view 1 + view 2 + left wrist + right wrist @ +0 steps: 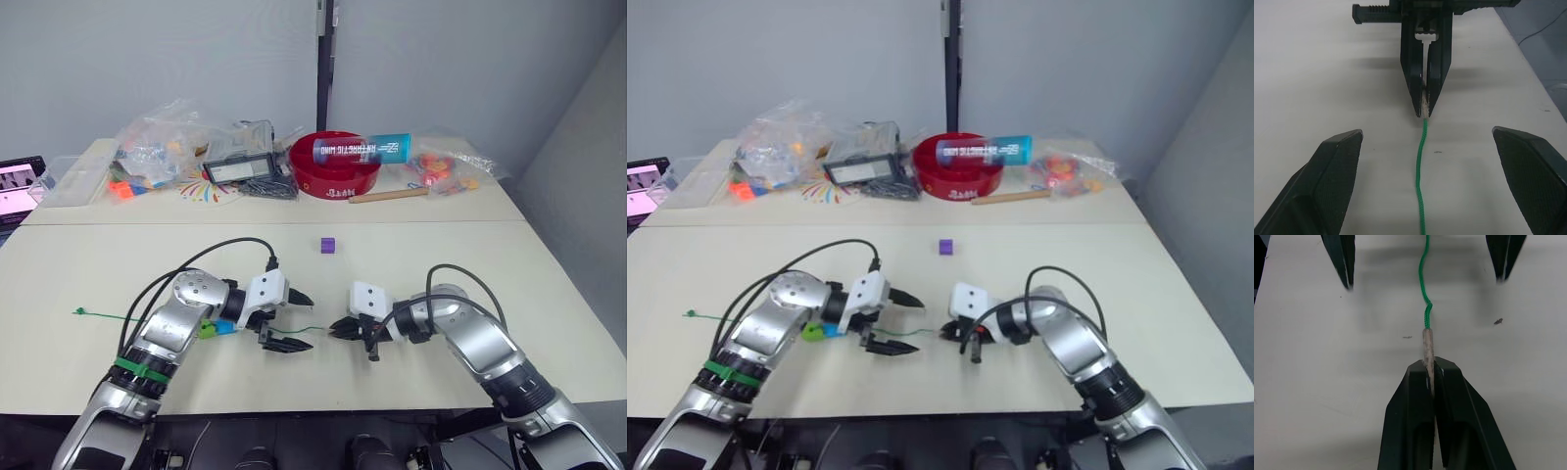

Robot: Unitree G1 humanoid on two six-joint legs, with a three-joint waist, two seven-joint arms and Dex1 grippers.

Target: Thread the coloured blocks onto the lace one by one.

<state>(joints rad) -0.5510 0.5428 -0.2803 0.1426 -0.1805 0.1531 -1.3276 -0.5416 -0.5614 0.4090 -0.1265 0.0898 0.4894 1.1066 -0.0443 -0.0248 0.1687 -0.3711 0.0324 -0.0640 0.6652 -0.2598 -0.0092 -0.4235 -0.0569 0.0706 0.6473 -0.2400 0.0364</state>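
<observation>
The lace (98, 315) is a thin green string running from its knot at the left, under my left arm, toward the table's middle. My right gripper (1431, 368) is shut on the lace's pale stiff tip (1427, 345), low over the table. Facing it, my left gripper (302, 321) stands open, and the lace (1420, 181) passes between its fingers (1334, 174) without touching them. A light green block (207, 331) and a blue block (225, 326) sit by my left wrist on the lace's line; I cannot tell if they are threaded. A purple block (328, 246) lies alone farther back.
At the back stand a red bowl (333, 181) with a blue tube (358, 149) across it, a wooden stick (387, 196), a black box (240, 168) and clear bags of toys (157, 147). A screen (20, 186) shows at the far left edge.
</observation>
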